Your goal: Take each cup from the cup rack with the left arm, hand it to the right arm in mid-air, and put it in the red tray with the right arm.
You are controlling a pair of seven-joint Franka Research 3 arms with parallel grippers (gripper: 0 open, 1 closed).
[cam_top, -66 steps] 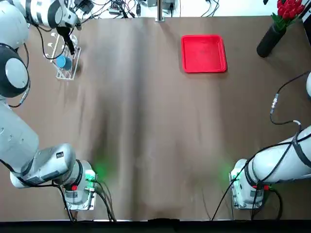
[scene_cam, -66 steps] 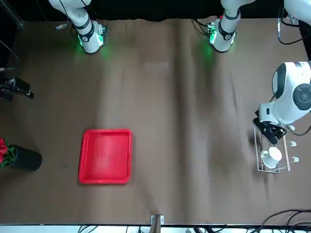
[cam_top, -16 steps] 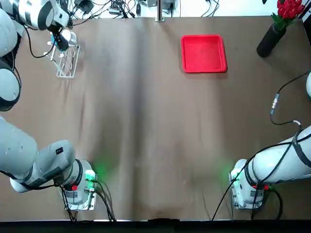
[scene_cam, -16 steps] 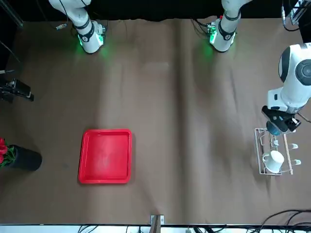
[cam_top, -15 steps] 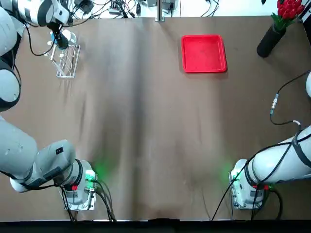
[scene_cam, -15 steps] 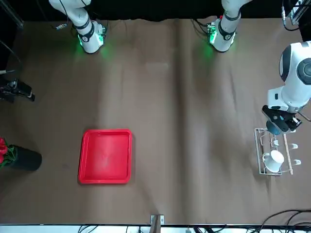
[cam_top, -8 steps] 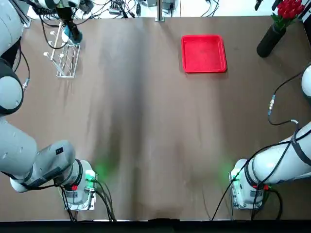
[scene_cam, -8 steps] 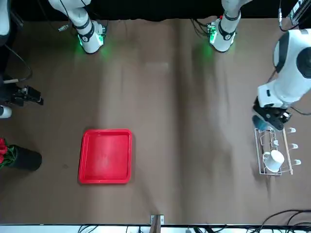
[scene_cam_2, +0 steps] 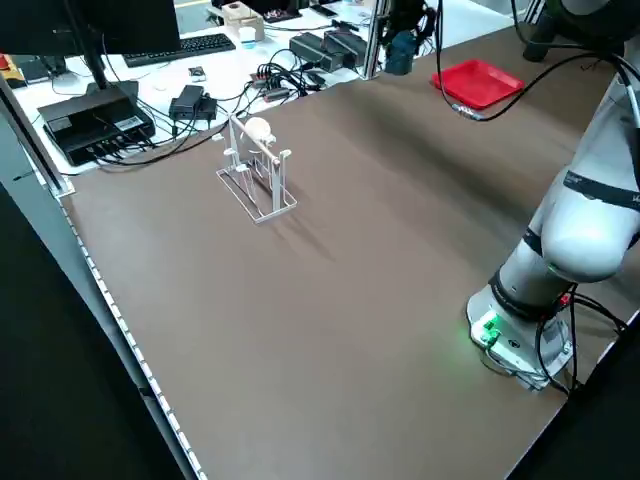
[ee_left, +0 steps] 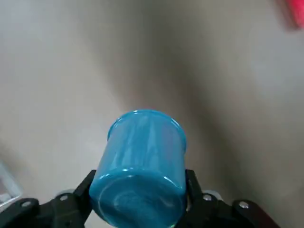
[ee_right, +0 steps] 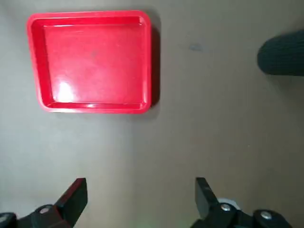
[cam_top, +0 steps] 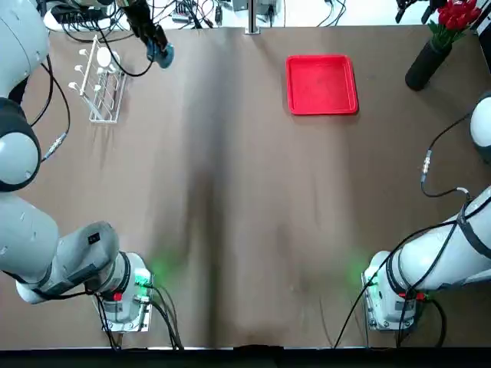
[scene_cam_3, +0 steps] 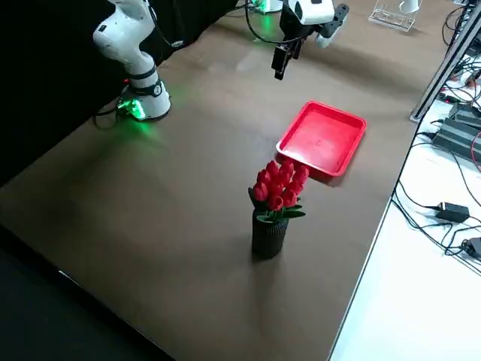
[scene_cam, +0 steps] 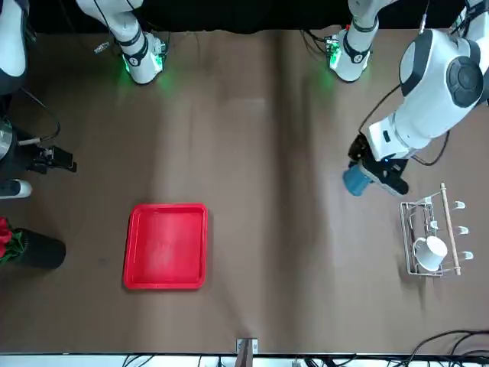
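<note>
My left gripper is shut on the blue cup, holding it in the air to the right of the cup rack. The left wrist view shows the blue cup upside down between the fingers. The white cup still hangs on the cup rack. The red tray lies bare at the far side of the table. My right gripper is open and holds nothing. It hovers high beside the red tray, and the front view shows the right gripper near that picture's left edge.
A dark vase of red tulips stands at the far right corner, close to the tray. Cables and electronics lie beyond the table's far edge. Both arm bases sit at the near edge.
My left gripper has lifted the blue cup off the rack and carried it right, toward the table's middle. The right gripper has dipped a little near the tray.
</note>
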